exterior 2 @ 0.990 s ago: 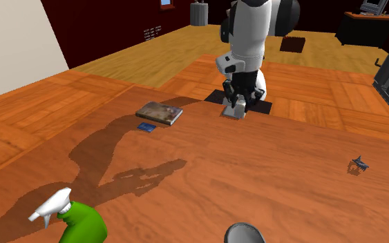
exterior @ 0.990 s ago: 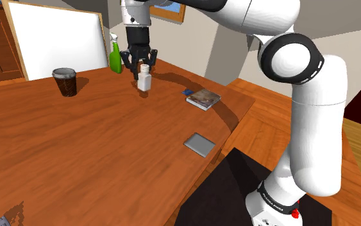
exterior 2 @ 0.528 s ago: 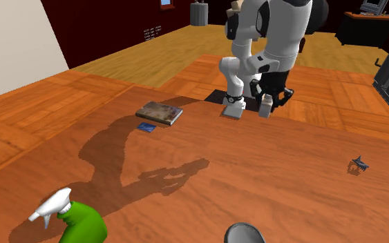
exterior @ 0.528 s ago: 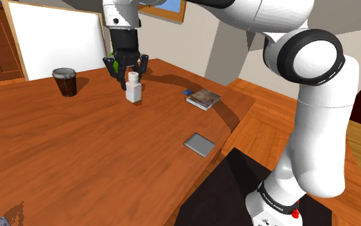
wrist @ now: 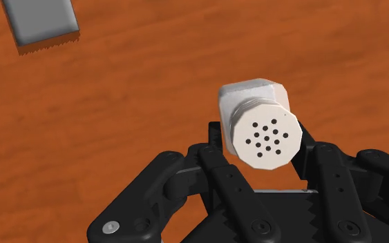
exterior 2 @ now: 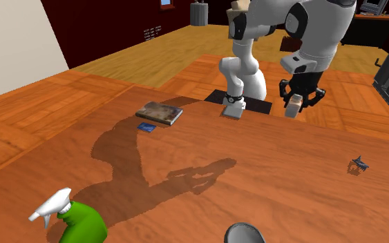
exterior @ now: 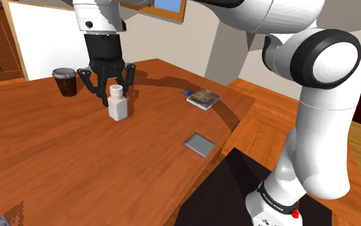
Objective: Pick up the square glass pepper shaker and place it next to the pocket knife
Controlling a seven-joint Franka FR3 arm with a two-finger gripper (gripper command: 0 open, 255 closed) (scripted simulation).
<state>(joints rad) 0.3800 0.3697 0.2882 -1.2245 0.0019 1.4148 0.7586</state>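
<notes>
— What is the gripper [exterior: 115, 95] doing with its fingers?

— It is clamping them on the pepper shaker [exterior: 118, 108], with one black finger pressing on each side just under the cap. In the wrist view the round white cap, dotted with small dark holes, is facing the camera. The pale square body is leaning away behind it.

— And where is the shaker resting?

— It is not resting on anything. It is hanging in the gripper above the wooden desk [exterior: 76, 160].

— What is lying around it?

— In the shoulder view a dark cup [exterior: 64, 81] is standing at about ten o'clock from the shaker. A book [exterior: 204, 98] is lying out at three o'clock, with a small blue card [exterior: 189, 92] just beside it. A flat grey square [exterior: 200, 144] is lying near the desk's edge at about four o'clock.

— Where is the pocket knife [exterior 2: 357, 164] lying?

— In the second exterior view it is lying on the desk at about four o'clock from the shaker, well apart from it. A green spray bottle [exterior 2: 82, 221] is showing near that view's seven o'clock corner.
</notes>
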